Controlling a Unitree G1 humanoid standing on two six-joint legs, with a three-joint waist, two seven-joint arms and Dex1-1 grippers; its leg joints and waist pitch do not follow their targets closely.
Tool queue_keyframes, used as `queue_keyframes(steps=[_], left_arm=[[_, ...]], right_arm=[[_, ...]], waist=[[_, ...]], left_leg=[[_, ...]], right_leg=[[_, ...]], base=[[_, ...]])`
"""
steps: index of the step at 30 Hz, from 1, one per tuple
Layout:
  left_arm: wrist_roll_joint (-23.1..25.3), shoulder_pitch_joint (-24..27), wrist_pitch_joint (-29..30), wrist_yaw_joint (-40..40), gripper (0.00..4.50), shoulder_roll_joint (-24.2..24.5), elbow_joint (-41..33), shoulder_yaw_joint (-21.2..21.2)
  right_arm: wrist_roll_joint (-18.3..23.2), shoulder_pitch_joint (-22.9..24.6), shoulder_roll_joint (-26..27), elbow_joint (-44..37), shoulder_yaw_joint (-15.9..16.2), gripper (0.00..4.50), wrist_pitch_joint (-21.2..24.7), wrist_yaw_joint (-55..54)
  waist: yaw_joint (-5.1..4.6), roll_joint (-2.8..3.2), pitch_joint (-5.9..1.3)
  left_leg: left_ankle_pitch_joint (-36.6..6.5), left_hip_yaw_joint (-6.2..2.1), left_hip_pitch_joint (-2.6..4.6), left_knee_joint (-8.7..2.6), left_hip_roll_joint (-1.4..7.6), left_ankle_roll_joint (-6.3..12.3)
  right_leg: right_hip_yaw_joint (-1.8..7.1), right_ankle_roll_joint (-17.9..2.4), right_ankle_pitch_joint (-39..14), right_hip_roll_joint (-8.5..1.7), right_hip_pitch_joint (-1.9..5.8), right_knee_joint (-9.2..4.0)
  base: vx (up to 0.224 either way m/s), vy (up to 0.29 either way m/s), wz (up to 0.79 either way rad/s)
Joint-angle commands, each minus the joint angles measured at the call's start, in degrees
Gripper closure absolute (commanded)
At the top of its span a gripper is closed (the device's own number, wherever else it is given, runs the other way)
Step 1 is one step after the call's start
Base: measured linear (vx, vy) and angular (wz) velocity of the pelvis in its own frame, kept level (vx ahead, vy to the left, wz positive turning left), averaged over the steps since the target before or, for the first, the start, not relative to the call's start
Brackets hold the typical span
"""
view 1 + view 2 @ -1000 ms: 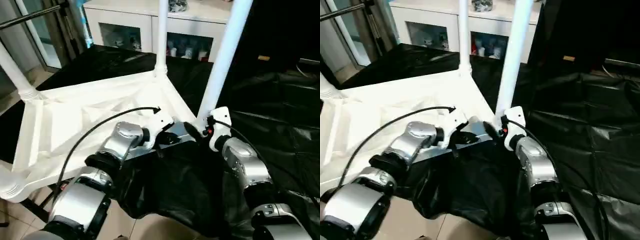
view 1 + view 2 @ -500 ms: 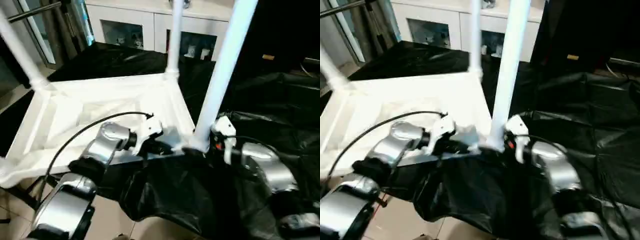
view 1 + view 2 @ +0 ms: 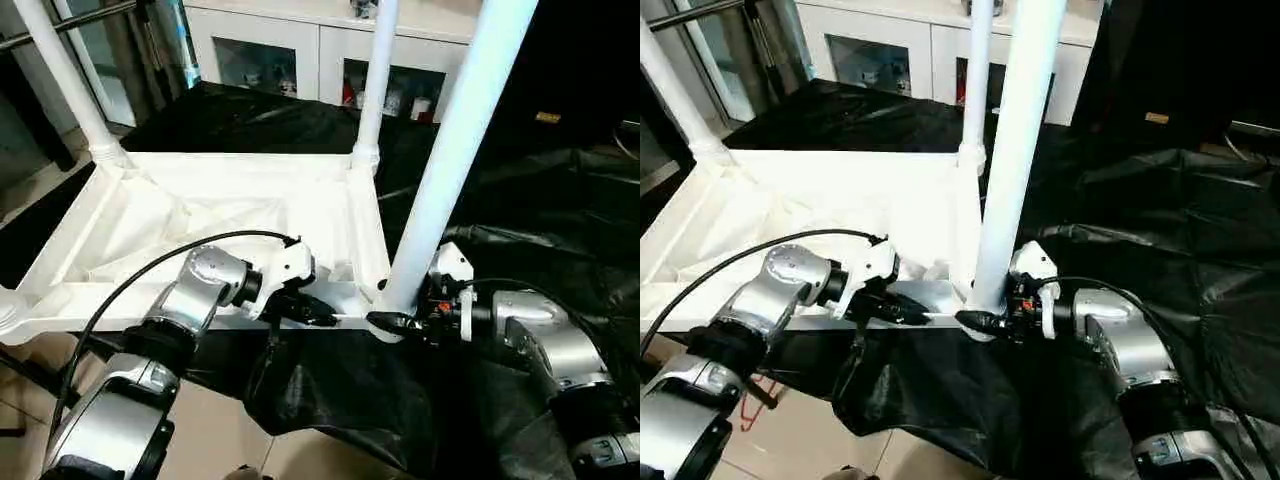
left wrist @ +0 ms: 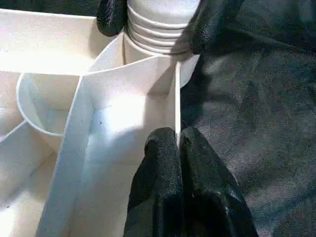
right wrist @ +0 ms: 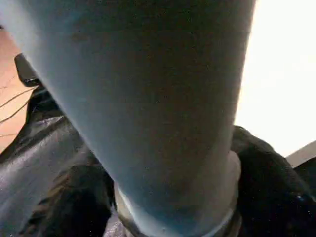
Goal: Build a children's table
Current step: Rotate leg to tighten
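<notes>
— While the left gripper (image 3: 322, 314) sits at the near edge, what has it got?

— Its jaws are pressed almost together on the thin rim wall of the white plastic rectangular tabletop (image 3: 230, 165), just beside the near right corner socket.

— And where does that tabletop lie?

— Upside down on the crumpled black sheet (image 3: 520, 200), ribbed underside facing up, its near edge close to the robot.

— The right gripper (image 3: 393, 322)?

— Its jaws are spread wide around the ribbed foot of the thick white tapered tubular leg (image 3: 450, 170), one black finger (image 4: 111, 17) against each side, right where the leg enters the socket.

— Is that leg upright?

— It rises from the corner, leaning slightly away to the right.

— Any others fitted?

— A second white leg (image 3: 372, 80) stands in the far right corner and a third white leg (image 3: 65, 80) in the far left.

— Behind them?

— A white glass-fronted cabinet (image 3: 270, 50), well apart from the tabletop.
</notes>
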Motion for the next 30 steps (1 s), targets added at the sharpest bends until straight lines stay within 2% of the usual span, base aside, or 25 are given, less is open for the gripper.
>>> queue_keyframes(steps=[1, 2, 3, 4, 5, 6, 7, 9, 11, 12, 13, 14, 16, 18, 19, 21, 22, 25, 28, 30], left_arm=[[-0.62, -1.05, 0.39, 3.49, 4.50, -2.29, -0.92, 0.04], [0.27, -2.04, 0.90, 8.17, 4.50, -3.68, 0.70, 0.73], [0.27, -2.04, 0.90, 8.17, 4.50, -3.68, 0.70, 0.73], [0.74, -3.46, 2.09, 13.83, 4.50, -5.64, 2.60, 1.90], [0.74, -3.46, 2.09, 13.83, 4.50, -5.64, 2.60, 1.90], [1.10, -4.35, 2.98, 17.14, 4.50, -6.68, 3.70, 2.45], [1.59, -5.92, 3.95, 22.72, 4.50, -8.54, 5.75, 3.33], [1.54, -6.58, 4.28, 24.55, 4.50, -9.38, 6.57, 3.69], [1.31, -7.48, 4.69, 26.99, 4.50, -10.62, 7.62, 4.20], [1.12, -8.81, 4.99, 30.48, 4.50, -12.66, 9.05, 4.85], [1.06, -9.43, 4.97, 31.96, 4.50, -13.68, 9.54, 5.09], [1.11, -9.81, 4.86, 32.72, 4.50, -14.24, 9.94, 5.25], [1.05, -10.27, 4.52, 33.01, 4.50, -15.19, 10.29, 5.29], [0.88, -10.52, 4.14, 32.54, 4.50, -15.86, 10.40, 5.25], [0.83, -10.52, 3.73, 31.96, 4.50, -15.96, 10.38, 5.12], [0.69, -10.22, 2.71, 30.43, 4.50, -15.63, 10.20, 4.78], [0.55, -9.97, 2.04, 29.28, 4.50, -15.28, 10.05, 4.59], [0.47, -9.27, 1.06, 26.76, 4.50, -14.14, 9.66, 4.18], [-0.26, -7.82, 0.11, 21.68, 4.50, -12.50, 7.95, 3.49], [-0.71, -6.77, -0.17, 17.88, 4.50, -11.28, 6.60, 2.86]], right_arm=[[0.02, 1.30, 1.74, -0.76, 2.87, 1.64, -0.39, 1.12], [-0.75, 0.97, 3.16, 0.61, 2.16, 1.64, -1.32, -2.32], [-0.75, 0.97, 3.16, 0.61, 2.16, 1.68, -1.32, -2.32], [-2.83, -0.12, 5.26, 3.73, 1.22, 1.70, -2.49, -9.00], [-2.83, -0.12, 5.26, 3.73, 1.22, 1.70, -2.49, -9.00], [-4.18, -0.90, 6.30, 5.84, 0.80, 1.70, -2.86, -13.04], [-6.21, -2.33, 8.34, 9.64, -0.15, 1.72, -3.12, -20.57], [-6.45, -2.99, 9.53, 11.10, -0.98, 1.74, -2.89, -23.92], [-6.23, -3.89, 11.45, 12.87, -2.36, 1.75, -2.49, -28.36], [-5.73, -5.37, 14.87, 15.60, -4.84, 1.75, -1.85, -35.89], [-5.45, -5.90, 16.65, 16.46, -5.35, 1.75, -1.63, -38.08], [-5.47, -6.21, 17.62, 17.02, -5.51, 1.75, -1.79, -38.85], [-6.17, -6.41, 19.33, 17.13, -4.68, 1.75, -2.80, -39.35], [-7.00, -6.64, 20.50, 17.41, -3.37, 1.75, -4.92, -38.38], [-7.05, -6.72, 20.90, 17.36, -2.78, 1.20, -5.72, -37.42], [-6.44, -6.72, 21.19, 16.88, -2.40, 0.99, -6.08, -35.29], [-6.38, -6.78, 20.92, 16.69, -2.36, 0.99, -6.03, -34.59], [-7.16, -6.62, 19.09, 16.01, -1.18, 0.59, -6.67, -31.98], [-6.99, -5.53, 16.16, 13.68, 0.21, 0.54, -7.66, -26.25], [-5.98, -4.97, 14.44, 12.23, 0.22, 0.54, -7.95, -22.56]], waist=[[-0.13, -0.69, -3.92], [-0.13, -0.47, -3.84], [-0.25, -0.52, -3.73], [-0.29, -0.69, -3.70], [-0.40, -0.61, -3.62], [-0.60, -0.66, -3.55], [-0.83, -0.78, -3.50], [-1.17, -0.68, -3.45], [-1.47, -0.87, -3.41], [-1.87, -0.60, -3.35], [-2.08, -0.62, -3.37], [-2.33, -0.46, -3.50], [-2.28, -0.51, -3.45], [-2.29, -0.51, -3.50], [-2.27, -0.52, -3.49], [-2.30, -0.51, -3.48], [-2.28, -0.43, -3.45], [-2.36, -0.41, -3.53], [-2.33, -0.72, -3.56], [-2.27, -0.70, -3.69]], left_leg=[[-7.48, -0.89, 0.74, -3.56, 2.62, 4.61], [-8.22, -0.84, 0.92, -3.58, 2.61, 4.26], [-8.89, -0.79, 1.02, -3.62, 2.61, 3.92], [-9.74, -0.80, 1.18, -3.62, 2.40, 3.32], [-10.10, -0.78, 1.31, -3.65, 2.39, 2.89], [-10.46, -0.94, 1.29, -3.73, 2.24, 2.16], [-10.40, -1.16, 0.97, -3.88, 2.12, 1.73], [-11.28, -1.16, 1.26, -3.89, 1.97, 1.28], [-12.02, -1.28, 1.08, -3.94, 1.84, 1.66], [-12.42, -1.22, 1.11, -3.93, 1.85, 1.83], [-12.72, -1.27, 1.15, -3.93, 1.71, 1.71], [-12.77, -1.44, 1.01, -4.02, 1.65, 1.42], [-13.09, -1.30, 1.18, -3.95, 1.72, 2.15], [-12.93, -1.40, 0.94, -4.04, 1.80, 2.43], [-12.99, -1.36, 0.96, -4.04, 1.83, 2.62], [-13.13, -1.34, 0.94, -4.03, 1.80, 2.85], [-13.20, -1.39, 0.91, -4.08, 1.87, 2.94], [-13.05, -1.39, 0.87, -4.14, 1.96, 3.11], [-11.89, -1.36, 0.65, -4.05, 1.90, 3.86], [-10.86, -1.29, 0.59, -3.95, 2.02, 4.53]], right_leg=[[2.78, -13.17, -9.94, -4.87, 3.05, -3.65], [2.81, -12.92, -11.13, -4.84, 2.87, -3.93], [2.85, -12.84, -11.99, -4.84, 2.71, -4.08], [2.81, -12.26, -14.30, -4.85, 2.73, -4.35], [2.86, -12.08, -15.47, -4.92, 2.54, -4.50], [2.74, -11.59, -17.72, -4.97, 2.63, -4.77], [2.63, -10.64, -19.47, -4.97, 2.92, -4.88], [2.59, -9.80, -21.46, -4.89, 2.60, -5.27], [2.52, -9.33, -22.61, -4.98, 2.78, -5.44], [2.66, -9.20, -22.89, -4.96, 2.49, -5.54], [2.56, -9.10, -23.45, -4.89, 2.44, -5.62], [2.39, -8.97, -23.71, -4.90, 2.73, -5.63], [2.52, -9.00, -22.72, -4.87, 2.52, -5.75], [2.49, -9.20, -21.91, -4.95, 2.74, -5.59], [2.54, -9.43, -21.35, -4.96, 2.75, -5.57], [2.53, -9.67, -21.21, -4.91, 2.78, -5.53], [2.55, -9.75, -21.16, -5.01, 2.81, -5.52], [2.61, -10.21, -19.83, -4.96, 2.85, -5.35], [2.65, -10.60, -18.14, -5.08, 3.19, -5.15], [2.72, -11.12, -16.40, -5.13, 3.35, -4.89]], base=[[0.000, 0.000, 0.00], [0.000, 0.000, 0.00], [0.000, 0.000, 0.00], [0.000, 0.000, 0.00], [0.000, 0.000, 0.00], [0.000, 0.000, 0.00], [0.000, 0.000, 0.00], [0.000, 0.000, 0.00], [0.000, 0.000, 0.00], [0.000, 0.000, 0.00], [0.000, 0.000, 0.00], [0.000, 0.000, 0.00], [0.000, 0.000, 0.00], [0.000, 0.000, 0.00], [0.000, 0.000, 0.00], [0.000, 0.000, 0.00], [0.000, 0.000, 0.00], [0.000, 0.000, 0.00], [0.000, 0.000, 0.00], [0.000, 0.000, 0.00]])
